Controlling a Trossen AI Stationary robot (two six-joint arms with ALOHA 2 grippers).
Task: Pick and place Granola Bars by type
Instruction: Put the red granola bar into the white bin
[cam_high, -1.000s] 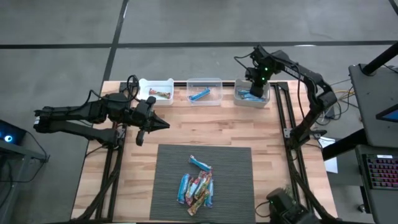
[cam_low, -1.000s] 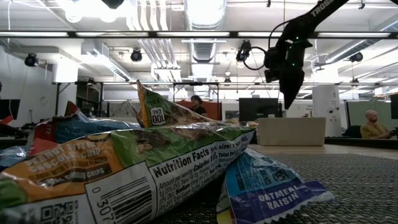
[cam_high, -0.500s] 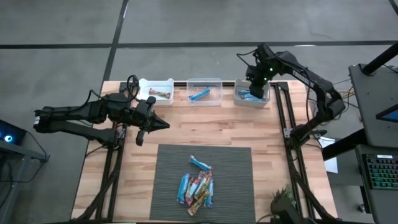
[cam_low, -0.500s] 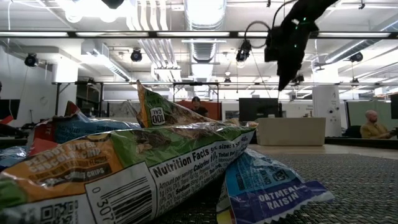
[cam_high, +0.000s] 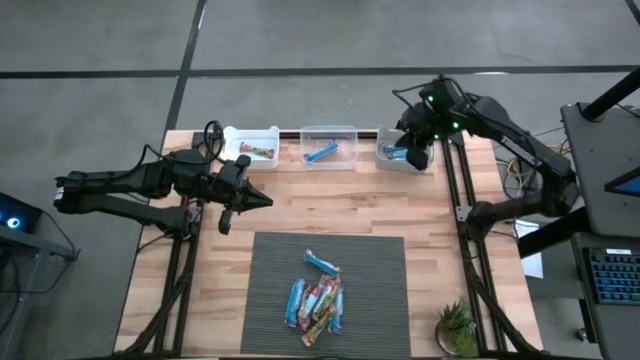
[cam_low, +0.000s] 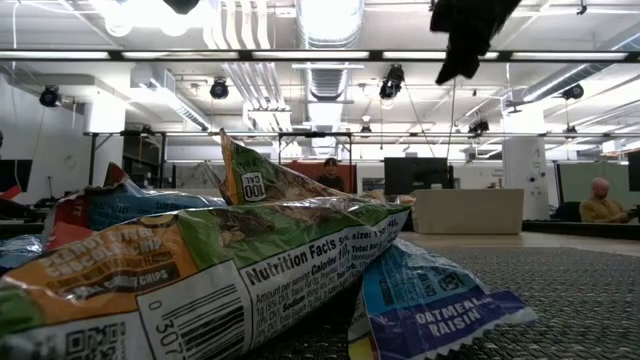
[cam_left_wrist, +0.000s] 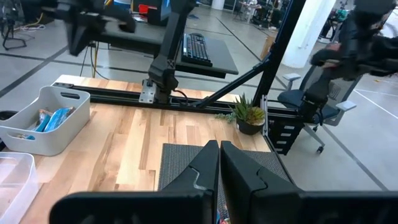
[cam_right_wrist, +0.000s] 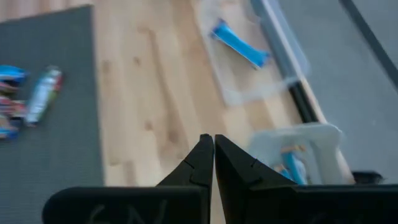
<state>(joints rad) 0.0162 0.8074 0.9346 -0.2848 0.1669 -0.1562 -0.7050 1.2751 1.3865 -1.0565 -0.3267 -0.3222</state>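
A grey concrete floor (cam_high: 300, 40) surrounds the wooden table (cam_high: 330, 200). Beyond it, an open office with ceiling lights (cam_low: 330, 20), exposed ducts (cam_low: 250, 75), a monitor (cam_low: 415, 175) and a seated person (cam_low: 600, 200). A keyboard (cam_left_wrist: 199, 50) lies on a side desk.

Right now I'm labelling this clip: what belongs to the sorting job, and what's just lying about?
Job:
- pile of foil-wrapped granola bars
- three plastic bins, left, middle, right
- dark ribbed mat

Lying about:
- small potted green plant
- black keyboard
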